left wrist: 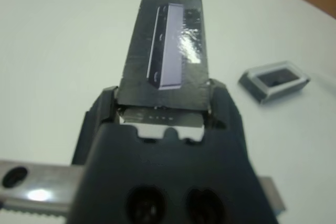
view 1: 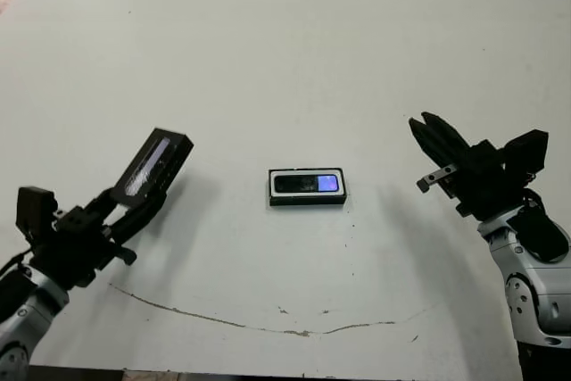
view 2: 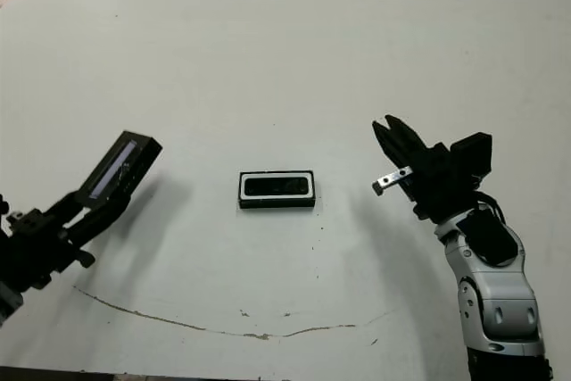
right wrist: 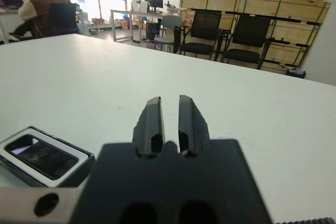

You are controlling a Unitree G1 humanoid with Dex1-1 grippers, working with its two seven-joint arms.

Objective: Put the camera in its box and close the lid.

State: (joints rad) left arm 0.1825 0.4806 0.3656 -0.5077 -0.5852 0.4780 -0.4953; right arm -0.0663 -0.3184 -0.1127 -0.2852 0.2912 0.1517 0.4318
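At the middle of the white table (view 1: 285, 69) we find the box (view 1: 307, 186) with the camera (view 1: 308, 184) lying flat inside its white lining, uncovered. Our left gripper (view 1: 134, 207) is raised off the table at the near left, its jaws clamped on 1 end of the lid (view 1: 155, 164), which tilts upward. Our right gripper (view 1: 430, 142) hovers well right of the box, jaws nearly together, holding nothing.

The near end of the lid (left wrist: 164, 56) is buried between the left gripper's (left wrist: 163, 109) fingers. Both robot forearms run off the picture's lower edge. Beyond the table a seated person (right wrist: 41, 4) is plain to see.
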